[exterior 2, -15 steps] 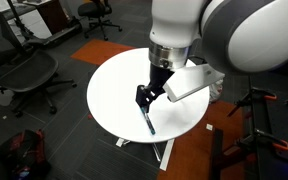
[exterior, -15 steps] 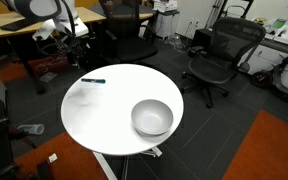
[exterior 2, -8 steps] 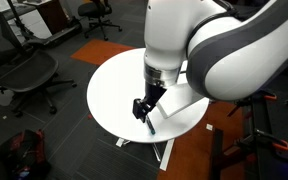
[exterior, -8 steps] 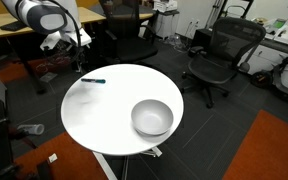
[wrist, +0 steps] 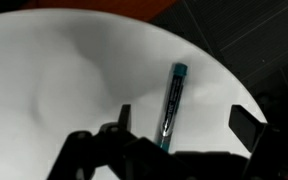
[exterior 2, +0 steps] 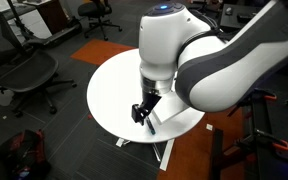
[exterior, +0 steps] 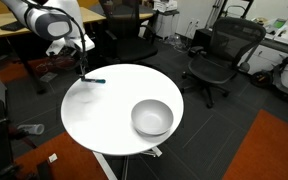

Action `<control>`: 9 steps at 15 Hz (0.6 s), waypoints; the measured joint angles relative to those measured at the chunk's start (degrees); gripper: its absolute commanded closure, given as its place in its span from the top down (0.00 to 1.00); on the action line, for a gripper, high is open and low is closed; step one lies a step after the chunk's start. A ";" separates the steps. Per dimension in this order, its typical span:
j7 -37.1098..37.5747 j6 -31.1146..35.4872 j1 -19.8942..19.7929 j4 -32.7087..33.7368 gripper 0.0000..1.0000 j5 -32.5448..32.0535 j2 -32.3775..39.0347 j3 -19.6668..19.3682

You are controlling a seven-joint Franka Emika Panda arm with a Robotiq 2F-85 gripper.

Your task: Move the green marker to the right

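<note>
The green marker (exterior: 94, 80) lies flat on the round white table (exterior: 104, 120), near its far left edge. In the wrist view the green marker (wrist: 171, 105) is a thin dark stick with a teal tip, lying between my two fingers. My gripper (wrist: 184, 125) is open and hangs just above it, with one finger on each side. The gripper also shows in both exterior views (exterior: 84, 68) (exterior 2: 141, 112), low over the table (exterior 2: 114, 85). The marker (exterior 2: 150, 126) pokes out below it.
A round grey bowl (exterior: 152, 117) stands on the table's near right part. Black office chairs (exterior: 216, 55) and desks stand around the table. The table edge is close to the marker (wrist: 234, 85).
My gripper has come down and moved toward the marker, from above the table's edge to just over it. The marker and the bowl have not moved.
</note>
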 measured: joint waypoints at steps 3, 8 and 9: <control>0.00 0.41 0.71 1.08 1.00 -0.23 1.59 -1.56; 0.00 1.33 1.33 2.63 1.00 -0.32 4.11 -3.32; 0.00 1.40 1.59 2.95 1.00 -0.35 4.57 -3.71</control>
